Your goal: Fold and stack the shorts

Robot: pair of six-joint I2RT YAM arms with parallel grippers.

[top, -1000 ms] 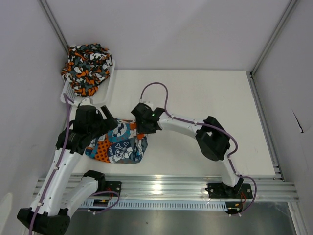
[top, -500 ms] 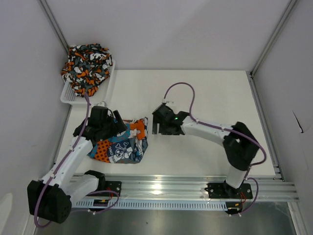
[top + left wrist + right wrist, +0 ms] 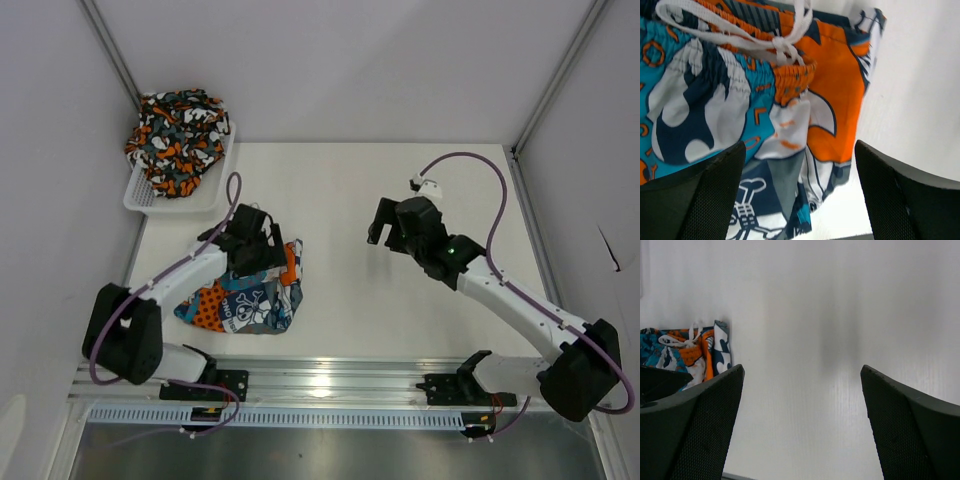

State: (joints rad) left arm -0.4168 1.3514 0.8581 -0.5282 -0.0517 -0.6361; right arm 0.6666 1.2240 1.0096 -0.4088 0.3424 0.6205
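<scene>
The teal-blue, orange and white skull-print shorts (image 3: pixel 245 300) lie bunched on the table's left half. Their white drawstring and orange waistband (image 3: pixel 790 75) show in the left wrist view. My left gripper (image 3: pixel 274 248) hovers open over their upper right corner, and cloth shows under the gap (image 3: pixel 799 145) but nothing is gripped. My right gripper (image 3: pixel 388 234) stands open over bare table to the right, well apart from the shorts, with nothing between its fingers (image 3: pixel 801 369). The shorts' edge (image 3: pixel 695 352) shows at the far left of the right wrist view. The camouflage shorts (image 3: pixel 178 138) sit heaped in the basket.
The white mesh basket (image 3: pixel 140 198) stands at the table's back left corner. Grey walls close in both sides and the back. An aluminium rail (image 3: pixel 330 385) with both arm bases runs along the near edge.
My right gripper has opened, let go of the shorts and swung away to the right. My left gripper has shifted right along the shorts' upper edge.
</scene>
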